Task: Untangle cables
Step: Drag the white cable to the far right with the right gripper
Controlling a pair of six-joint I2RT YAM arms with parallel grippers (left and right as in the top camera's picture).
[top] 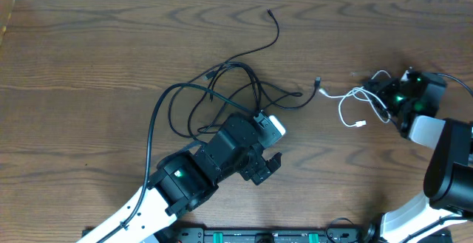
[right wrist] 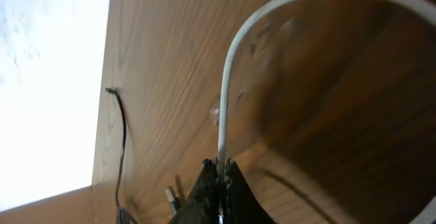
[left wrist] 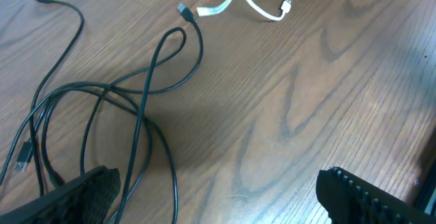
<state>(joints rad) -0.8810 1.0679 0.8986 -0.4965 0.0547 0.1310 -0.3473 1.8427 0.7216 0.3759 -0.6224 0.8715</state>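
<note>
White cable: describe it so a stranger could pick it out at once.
On the wooden table, look right, where the right arm's tool is shut on it. The white cable lies there in small loops, both plug ends free. It is the only white cord, shorter than the tangled black cables mid-table.

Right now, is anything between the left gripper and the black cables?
Nothing visible. The open left gripper sits at the edge of the black cables, one finger over a strand. The white cable is farther off, pinched in the right gripper.
</note>
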